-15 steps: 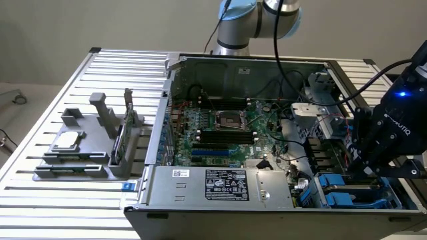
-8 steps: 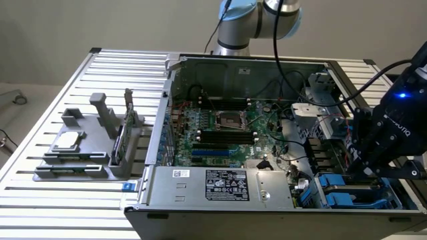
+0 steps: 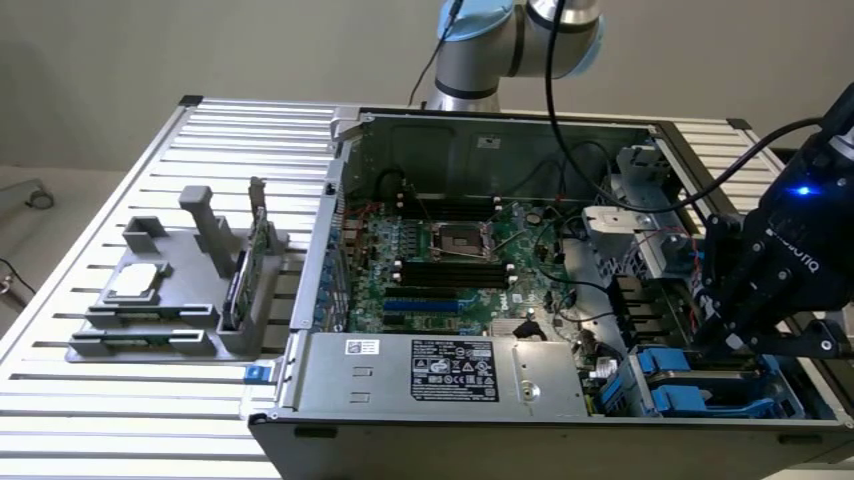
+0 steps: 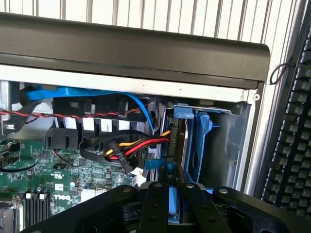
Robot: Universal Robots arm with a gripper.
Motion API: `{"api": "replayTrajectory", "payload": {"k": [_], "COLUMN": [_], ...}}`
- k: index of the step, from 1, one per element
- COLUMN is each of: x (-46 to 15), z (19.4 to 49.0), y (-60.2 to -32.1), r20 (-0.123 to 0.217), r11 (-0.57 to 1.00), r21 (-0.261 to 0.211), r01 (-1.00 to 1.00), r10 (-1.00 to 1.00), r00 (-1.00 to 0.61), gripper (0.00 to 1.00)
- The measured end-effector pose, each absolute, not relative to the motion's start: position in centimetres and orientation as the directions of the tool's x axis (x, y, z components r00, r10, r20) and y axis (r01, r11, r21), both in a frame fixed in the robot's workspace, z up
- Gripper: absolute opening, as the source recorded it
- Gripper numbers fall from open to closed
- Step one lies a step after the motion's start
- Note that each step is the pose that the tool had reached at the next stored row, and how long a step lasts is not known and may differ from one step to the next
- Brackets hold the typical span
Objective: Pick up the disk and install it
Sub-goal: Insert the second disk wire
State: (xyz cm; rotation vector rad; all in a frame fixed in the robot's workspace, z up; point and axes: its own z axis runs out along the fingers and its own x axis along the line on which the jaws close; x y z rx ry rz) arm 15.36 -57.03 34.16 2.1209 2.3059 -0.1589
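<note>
The black gripper hangs over the open grey computer case's drive-bay corner, jaws clamped on the blue-railed silver disk, beside the other blue plastic carrier.

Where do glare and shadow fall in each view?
Exterior view: the table slats glare white at the near edge; the case corner under the tool sits in shadow. Wrist view: the slats beyond the case wash out white, while the bay around the disk gripped by the tool is dim.
</note>
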Motion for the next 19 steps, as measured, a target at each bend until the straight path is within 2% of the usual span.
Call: {"api": "replayTrajectory", "payload": {"k": [19], "x": [15.29], "z": [33.84], "y": [-57.28], "r20": [-0.057], "r11": [0.123], "r21": [-0.05], "r01": [0.991], "r10": [0.99], "r00": [-0.126], "gripper": [0.16]}}
